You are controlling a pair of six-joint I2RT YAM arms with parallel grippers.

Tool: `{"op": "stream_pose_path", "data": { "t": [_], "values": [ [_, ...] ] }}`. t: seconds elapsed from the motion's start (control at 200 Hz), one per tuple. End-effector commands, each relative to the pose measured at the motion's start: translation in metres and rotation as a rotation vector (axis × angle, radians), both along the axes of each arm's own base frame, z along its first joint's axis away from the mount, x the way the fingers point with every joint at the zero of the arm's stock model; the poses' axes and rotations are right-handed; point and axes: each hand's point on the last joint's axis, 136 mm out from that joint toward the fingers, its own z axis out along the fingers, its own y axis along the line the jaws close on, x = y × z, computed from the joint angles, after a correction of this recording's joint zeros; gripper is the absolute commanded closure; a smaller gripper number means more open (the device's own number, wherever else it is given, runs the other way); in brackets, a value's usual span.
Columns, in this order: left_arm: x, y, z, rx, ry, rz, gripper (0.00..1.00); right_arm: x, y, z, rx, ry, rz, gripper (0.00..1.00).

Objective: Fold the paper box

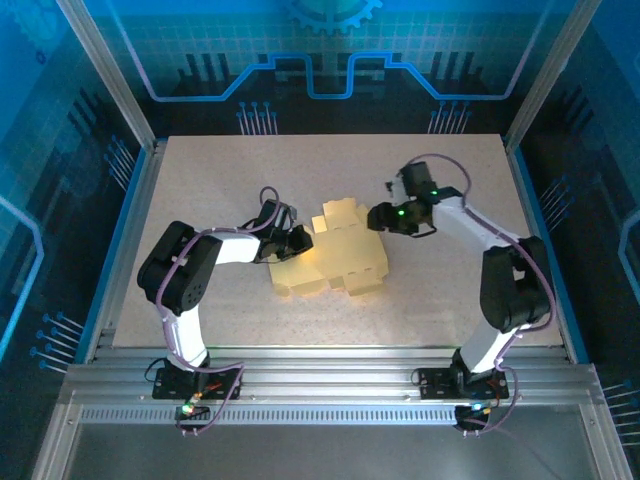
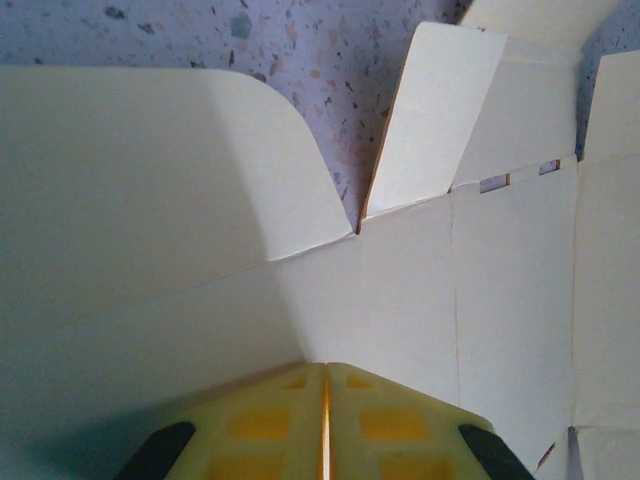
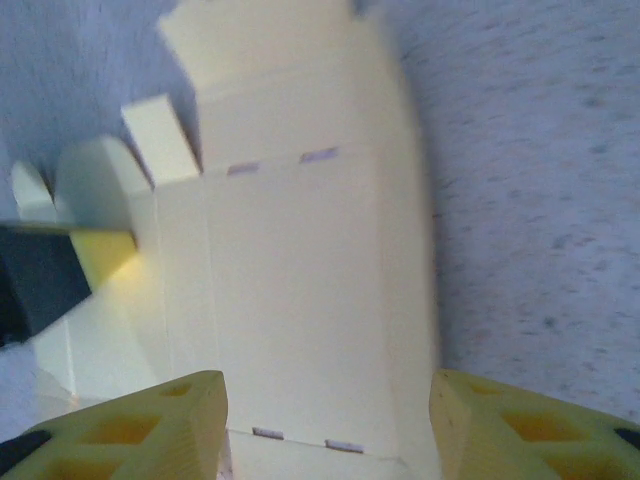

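Observation:
The paper box is a pale yellow die-cut blank lying mostly flat in the middle of the table, with flaps and tabs sticking out. My left gripper is at its left edge. Its jaws are shut, with the tips against the card where a raised, rounded flap meets the flat panel; no card shows between them. My right gripper is at the blank's far right edge. It stands open, its fingers either side of a long panel of the paper box without touching it.
The speckled table has bare room to the right and at the back. An aluminium rail runs along the near edge, and upright frame posts and blue walls close in the sides.

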Motion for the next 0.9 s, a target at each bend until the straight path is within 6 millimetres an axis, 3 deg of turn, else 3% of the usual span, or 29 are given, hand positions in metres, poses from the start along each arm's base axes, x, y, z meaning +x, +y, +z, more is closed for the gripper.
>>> {"op": "stream_pose_path", "data": {
  "t": [0.0,0.06,0.19,0.32,0.51,0.705,0.895],
  "values": [
    [-0.028,0.026,-0.049,0.125,0.153,0.020,0.89,0.007,-0.011,-0.004,0.141,0.025,-0.086,0.45],
    [-0.029,0.026,-0.050,0.128,0.155,0.016,0.89,0.008,-0.025,-0.018,0.134,0.067,-0.131,0.51],
    [-0.028,0.026,-0.050,0.129,0.152,0.006,0.89,0.010,-0.034,-0.047,0.132,0.156,-0.166,0.88],
    [-0.028,0.024,-0.048,0.131,0.148,-0.010,0.89,0.013,-0.020,-0.060,0.173,0.185,-0.130,0.97],
    [-0.028,0.024,-0.045,0.145,0.144,-0.029,0.89,0.010,0.008,-0.062,0.241,0.203,-0.043,0.98],
    [-0.028,0.024,-0.045,0.146,0.143,-0.033,0.89,0.000,0.024,-0.060,0.201,0.185,0.028,0.88],
    [-0.028,0.022,-0.046,0.140,0.149,-0.037,0.89,-0.009,0.032,-0.076,0.137,0.223,0.061,0.94]
  ]
}}
